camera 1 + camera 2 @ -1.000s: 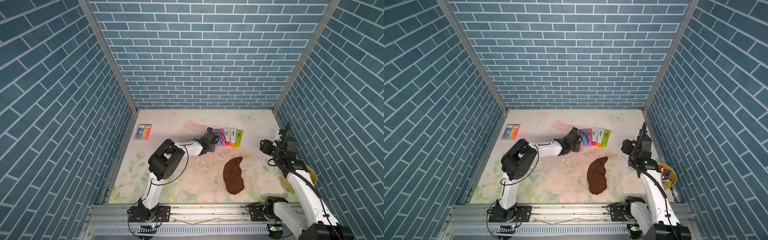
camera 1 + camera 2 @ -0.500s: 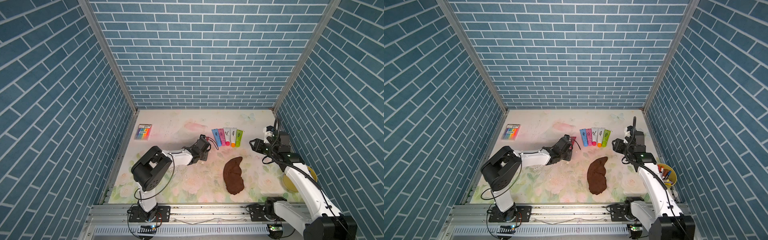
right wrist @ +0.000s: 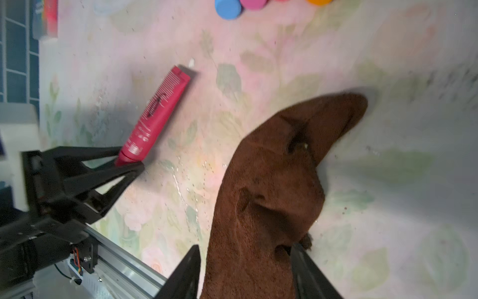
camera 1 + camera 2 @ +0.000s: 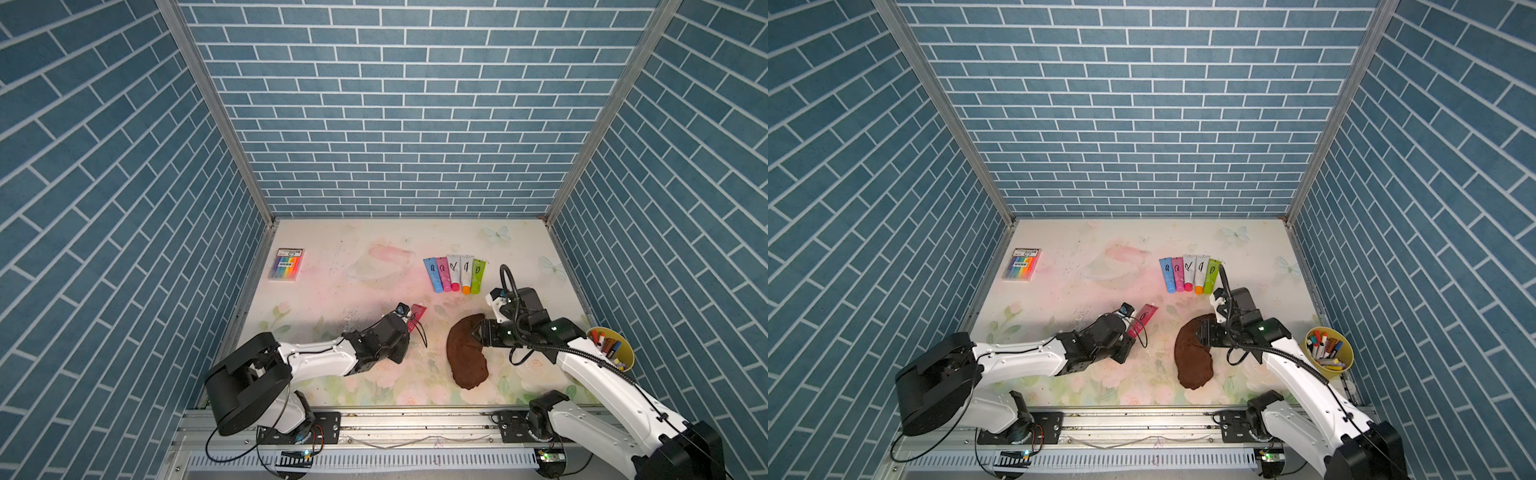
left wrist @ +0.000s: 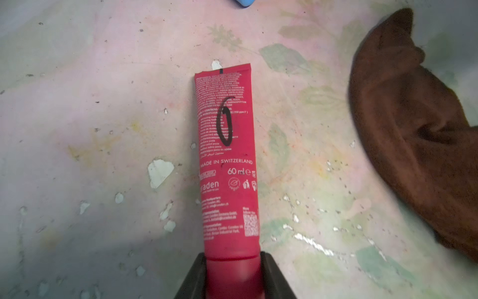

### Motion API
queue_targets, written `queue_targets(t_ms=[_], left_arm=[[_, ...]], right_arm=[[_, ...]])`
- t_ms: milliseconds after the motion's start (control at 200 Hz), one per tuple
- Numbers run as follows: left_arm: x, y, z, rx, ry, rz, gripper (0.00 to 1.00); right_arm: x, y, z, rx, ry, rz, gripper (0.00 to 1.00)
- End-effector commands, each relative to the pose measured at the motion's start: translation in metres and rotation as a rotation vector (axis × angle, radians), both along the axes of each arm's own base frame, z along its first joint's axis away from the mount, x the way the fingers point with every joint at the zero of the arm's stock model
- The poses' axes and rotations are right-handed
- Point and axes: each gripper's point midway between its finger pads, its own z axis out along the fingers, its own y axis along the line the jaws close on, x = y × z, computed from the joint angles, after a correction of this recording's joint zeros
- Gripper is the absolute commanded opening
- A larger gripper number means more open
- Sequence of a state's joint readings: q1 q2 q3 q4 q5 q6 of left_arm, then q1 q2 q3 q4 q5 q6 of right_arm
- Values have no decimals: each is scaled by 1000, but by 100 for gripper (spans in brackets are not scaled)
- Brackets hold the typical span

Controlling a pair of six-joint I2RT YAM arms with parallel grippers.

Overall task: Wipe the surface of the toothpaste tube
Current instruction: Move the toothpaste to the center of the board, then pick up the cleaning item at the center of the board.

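Observation:
A red toothpaste tube with a black pen mark points away from my left gripper, which is shut on its cap end. In both top views the tube sits low over the floral table, near the middle. A brown cloth lies crumpled on the table to its right. My right gripper is down over the cloth's far end, open, with one jaw on each side. Neither jaw touches the cloth yet.
A row of several coloured tubes lies behind the cloth. A marker box sits at the back left. A yellow cup of markers stands at the right edge. Brick walls close in three sides, and a metal rail runs along the front.
My left arm has drawn the red tube from beside the row toward the front. My right arm has come forward and down over the brown cloth.

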State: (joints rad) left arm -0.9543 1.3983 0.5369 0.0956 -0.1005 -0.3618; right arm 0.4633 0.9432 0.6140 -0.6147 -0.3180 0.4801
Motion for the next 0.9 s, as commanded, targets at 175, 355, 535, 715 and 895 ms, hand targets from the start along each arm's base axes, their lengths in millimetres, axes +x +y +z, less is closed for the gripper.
queue_targets(t_ms=[175,355,535,715,895], left_arm=[[-7,-2,9,-77,-48,-42,50],[-15,7,7,-108,-34,-25,61],[-21,16,1,-115,-10,6,64],[-19,11,-6,-94,3,-5,62],[-13,12,-13,-47,-5,5,58]], right_arm=[[-13,-1,-42,-43,83,-49,52],[-18,13,-44,-17,105,0,49],[-11,14,-40,-31,71,-4,24],[13,17,-9,-39,-36,-17,0],[41,44,24,23,-113,48,0]])
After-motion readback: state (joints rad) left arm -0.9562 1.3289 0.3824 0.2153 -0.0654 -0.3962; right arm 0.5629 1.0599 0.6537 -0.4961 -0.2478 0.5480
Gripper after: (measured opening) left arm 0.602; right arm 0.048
